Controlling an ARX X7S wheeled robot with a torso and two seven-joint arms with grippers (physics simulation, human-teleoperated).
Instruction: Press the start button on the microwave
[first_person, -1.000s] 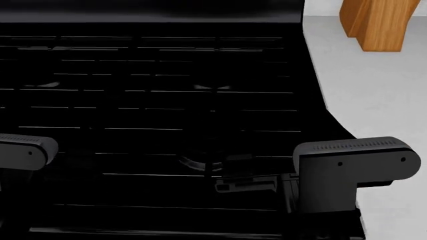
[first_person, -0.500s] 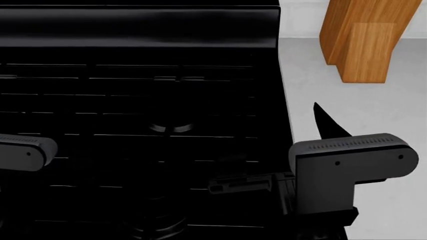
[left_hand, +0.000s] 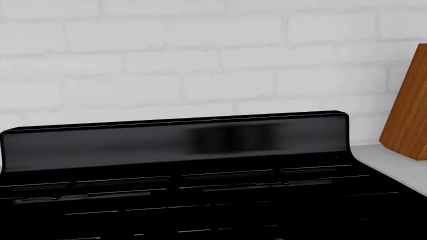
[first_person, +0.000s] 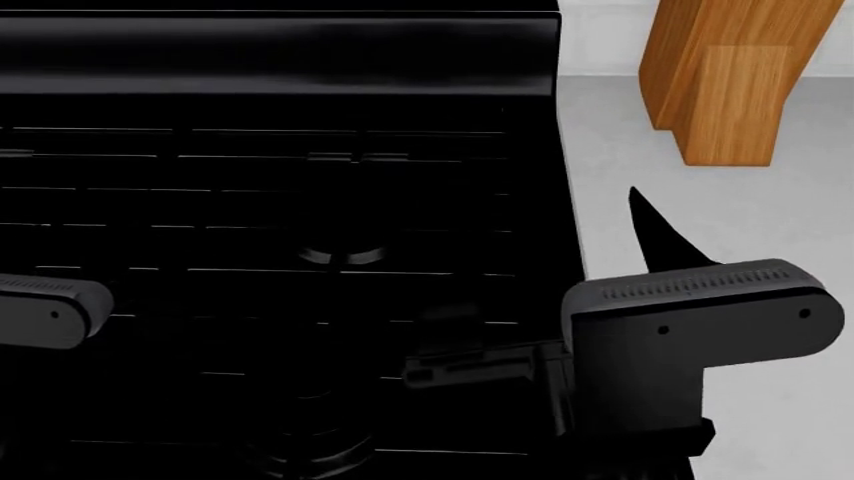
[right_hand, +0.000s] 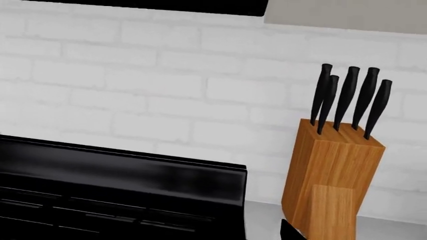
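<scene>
No microwave front or start button shows in any view. Only a black underside strip (right_hand: 140, 5) runs high above the stove in the right wrist view; it may be the microwave's bottom. My right gripper (first_person: 654, 238) shows as one black pointed fingertip over the counter at the stove's right edge, ahead of its grey wrist housing (first_person: 694, 320). That tip (right_hand: 291, 232) also shows in the right wrist view. My left arm shows only as a grey wrist housing (first_person: 40, 310) over the stove. Its fingers are lost against the black surface.
A black stove (first_person: 280, 200) with a raised back panel (left_hand: 173, 140) fills most of the head view. A wooden knife block (right_hand: 330, 185) with several black-handled knives stands on the grey counter (first_person: 747, 220) to its right. A white brick wall (left_hand: 200, 60) lies behind.
The head view has shifted, so the stove sits further left and more of the knife block shows. The right fingertip has come into view and the right wrist housing has moved slightly left.
</scene>
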